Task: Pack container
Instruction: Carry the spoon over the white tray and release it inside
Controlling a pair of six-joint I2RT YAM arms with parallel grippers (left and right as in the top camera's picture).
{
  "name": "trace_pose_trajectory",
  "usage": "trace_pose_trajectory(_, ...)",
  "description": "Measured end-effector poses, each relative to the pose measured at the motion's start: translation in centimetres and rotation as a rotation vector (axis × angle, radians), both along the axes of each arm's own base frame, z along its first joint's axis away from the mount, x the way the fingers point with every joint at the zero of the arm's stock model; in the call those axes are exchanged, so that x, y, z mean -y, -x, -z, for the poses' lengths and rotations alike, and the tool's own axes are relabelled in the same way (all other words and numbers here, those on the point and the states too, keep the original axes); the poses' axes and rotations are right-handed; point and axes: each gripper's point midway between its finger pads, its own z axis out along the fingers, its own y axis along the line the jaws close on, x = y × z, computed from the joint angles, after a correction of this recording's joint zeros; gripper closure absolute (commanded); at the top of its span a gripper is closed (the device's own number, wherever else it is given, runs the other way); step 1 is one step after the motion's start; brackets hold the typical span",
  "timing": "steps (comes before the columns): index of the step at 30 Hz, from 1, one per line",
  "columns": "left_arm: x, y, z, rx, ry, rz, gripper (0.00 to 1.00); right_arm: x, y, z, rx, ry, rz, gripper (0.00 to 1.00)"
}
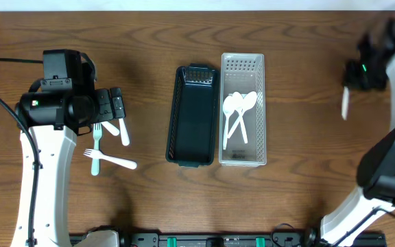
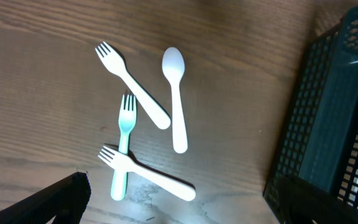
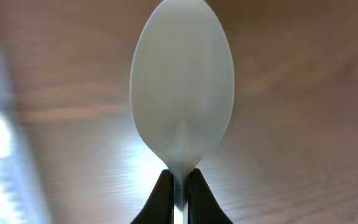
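Right gripper: jaws were drawn together on the neck of a white spoon, bowl pointing away from the wrist camera; it was carried clear of the table at the far right, well apart from both bins.
Left gripper: fingers stood wide apart and held nothing, hovering above the loose cutlery on the left.
Loose cutlery: two white forks, one teal fork and one loose spoon lay on the wood; the lower white fork lay across the teal one's handle.
Clear tray: it lay mid-table with three packed spoons crossed inside.
Black basket: it sat just beside the clear tray, on its left, and looked empty.
Step in hand: judged to be the carry phase, the white spoon lifted but not yet delivered.
Next move: likely a sweep leftward until the spoon was over the clear tray, a descent, then a release; the left arm probably needed to descend onto one piece.
Writing: no brand, label or lettering was legible in any view.
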Motion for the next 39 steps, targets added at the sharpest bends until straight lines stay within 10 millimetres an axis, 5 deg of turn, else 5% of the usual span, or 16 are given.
trace_pose_trajectory(3, 0.0, 0.0, 0.0, 0.000, 0.000, 0.000, 0.02, -6.3, -1.8, -6.3, 0.130, -0.006, -0.077, 0.99)
trace_pose_trajectory(6, 0.0, 0.0, 0.0, 0.000, 0.000, 0.000, 0.02, -12.5, -1.9, -9.4, 0.204, -0.043, -0.141, 0.99)
trace_pose_trajectory(12, 0.0, 0.0, 0.0, 0.000, 0.000, 0.000, 0.02, -22.1, -0.5, -7.8, 0.145, -0.110, -0.201, 0.99)
trace_pose_trajectory(16, 0.0, 0.0, 0.0, 0.000, 0.000, 0.000, 0.02, -26.0, 0.4, -4.8, 0.064, -0.111, -0.221, 0.99)
trace_pose_trajectory(23, 0.0, 0.0, 0.0, -0.001, 0.000, 0.000, 0.02, -29.2, 1.9, 3.3, -0.151, -0.043, -0.224, 0.99)
trace_pose_trajectory(30, 0.0, 0.1, 0.1, -0.006, 0.000, 0.000, 0.02, -28.9, 3.2, 9.7, -0.318, 0.022, -0.183, 0.99)
trace_pose_trajectory(31, 0.0, 0.1, 0.1, -0.005, 0.000, 0.000, 0.02, -28.9, 3.3, 9.9, -0.325, 0.025, -0.181, 0.96)
trace_pose_trajectory(32, 0.0, 0.1, 0.1, -0.006, 0.001, 0.000, 0.02, -28.8, 3.3, 10.0, -0.327, 0.027, -0.179, 0.83)
trace_pose_trajectory(34, 0.0, 0.2, 0.1, -0.007, 0.000, 0.000, 0.02, -28.8, 3.3, 10.0, -0.327, 0.027, -0.178, 0.41)
trace_pose_trajectory(39, 0.0, 0.2, 0.1, -0.008, 0.001, 0.000, 0.02, -28.7, 3.3, 10.0, -0.328, 0.033, -0.199, 0.38)
